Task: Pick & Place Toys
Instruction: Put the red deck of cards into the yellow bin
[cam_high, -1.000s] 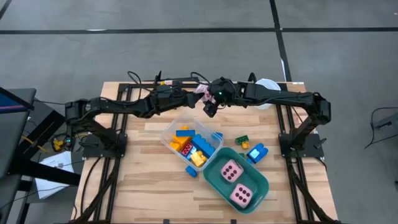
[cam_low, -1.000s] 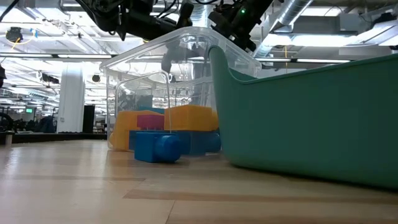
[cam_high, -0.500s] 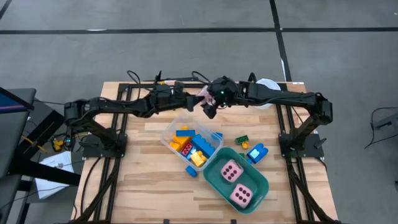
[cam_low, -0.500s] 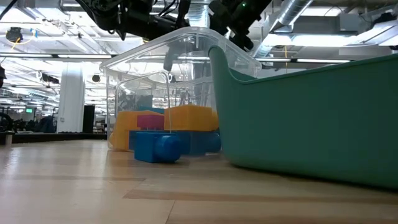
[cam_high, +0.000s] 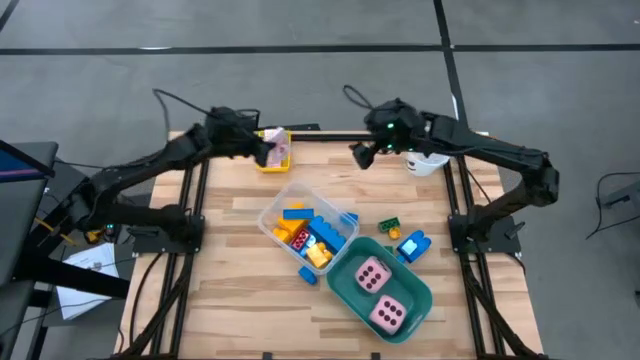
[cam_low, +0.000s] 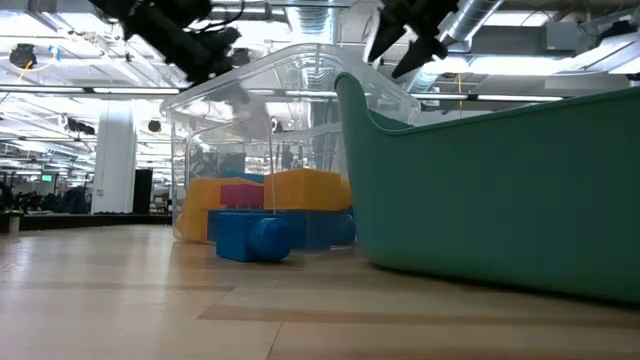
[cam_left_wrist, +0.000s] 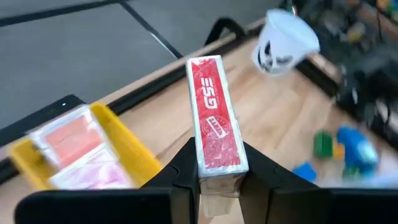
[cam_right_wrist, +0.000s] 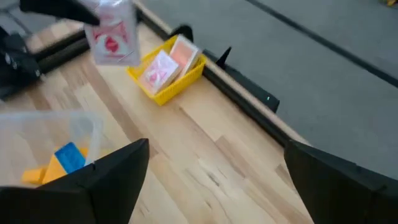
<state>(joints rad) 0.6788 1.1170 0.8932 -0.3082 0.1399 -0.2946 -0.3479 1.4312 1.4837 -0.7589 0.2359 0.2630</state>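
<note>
Pink dice (cam_high: 378, 291): two, in teal tub (cam_high: 412, 290).

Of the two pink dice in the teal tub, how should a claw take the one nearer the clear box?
Grip the pink dotted die by two opposite flat sides, probably coming straight down: the walls of the teal plastic tub block a level approach.

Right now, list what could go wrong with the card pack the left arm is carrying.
1. The left tool pinches only the bottom end of the upright card pack; it might tilt or slip.
2. The yellow tray already holds card packs, so a release could land on its rim.
3. The open right tool hovers nearby.
</note>
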